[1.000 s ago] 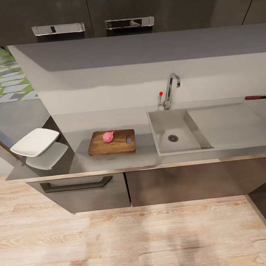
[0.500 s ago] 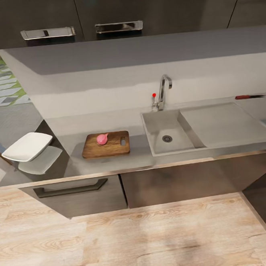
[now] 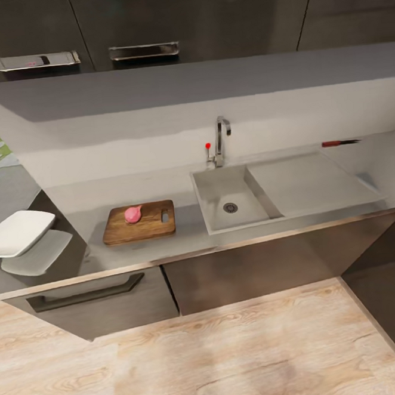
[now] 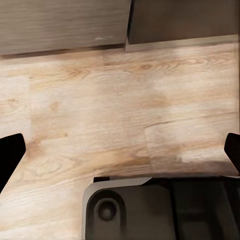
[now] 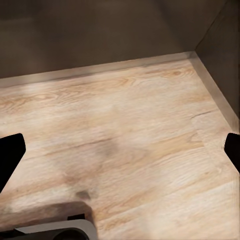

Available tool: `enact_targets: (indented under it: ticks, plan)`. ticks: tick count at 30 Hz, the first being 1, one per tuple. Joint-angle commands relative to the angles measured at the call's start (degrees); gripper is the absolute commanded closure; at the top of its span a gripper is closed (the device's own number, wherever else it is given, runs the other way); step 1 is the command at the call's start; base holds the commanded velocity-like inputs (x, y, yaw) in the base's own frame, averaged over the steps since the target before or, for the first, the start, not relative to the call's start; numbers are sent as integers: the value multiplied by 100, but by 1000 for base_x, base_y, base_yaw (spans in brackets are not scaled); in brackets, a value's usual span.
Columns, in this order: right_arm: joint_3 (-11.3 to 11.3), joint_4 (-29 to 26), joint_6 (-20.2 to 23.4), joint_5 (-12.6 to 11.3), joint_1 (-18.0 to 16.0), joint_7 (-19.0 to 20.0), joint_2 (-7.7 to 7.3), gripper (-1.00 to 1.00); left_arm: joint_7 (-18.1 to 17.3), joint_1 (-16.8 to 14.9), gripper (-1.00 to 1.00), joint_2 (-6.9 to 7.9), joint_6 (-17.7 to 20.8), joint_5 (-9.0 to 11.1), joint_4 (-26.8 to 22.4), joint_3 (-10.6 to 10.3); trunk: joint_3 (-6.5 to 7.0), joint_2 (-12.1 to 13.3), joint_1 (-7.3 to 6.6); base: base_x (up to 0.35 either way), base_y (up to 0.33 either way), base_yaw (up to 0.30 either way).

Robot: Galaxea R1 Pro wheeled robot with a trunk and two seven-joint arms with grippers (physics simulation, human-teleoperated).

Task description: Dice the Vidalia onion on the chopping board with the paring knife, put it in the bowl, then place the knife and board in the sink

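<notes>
Grey glossy countertop point(image 3: 183, 240) runs across your head view above dark cabinets, its front edge facing open pale wood floor point(image 3: 235, 356). On it the brown wooden chopping board point(image 3: 149, 224) carries the small pinkish-red Vidalia onion point(image 3: 132, 214), whole, pointed tip out. Just right of the board sits the square grey sink point(image 3: 206, 199); the red-handled paring knife point(image 3: 339, 143) lies beyond its drainboard, and the shallow white bowl point(image 3: 16, 232) sits far left. Your left gripper point(image 4: 120, 152) hangs over bare floor, fingertips wide apart, holding nothing. Your right gripper point(image 5: 120, 152) does likewise near a cabinet corner.
</notes>
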Motion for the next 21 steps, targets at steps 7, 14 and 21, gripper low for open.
enact_targets:
  ticks: [7,14,21]
  plan:
    - [-33,-10,-4,54,0,4,9,-100,53,-1,-100,-52,-12,0,116,-29,40,-10,4,0,0,-207]
    - [-33,-5,-2,54,0,4,9,-100,51,-1,-100,-101,-12,-1,192,-33,84,-10,4,0,0,-209]
    - [-33,-4,0,54,0,4,9,-100,51,-1,-100,-111,-12,-3,195,-33,125,-10,4,0,0,-209]
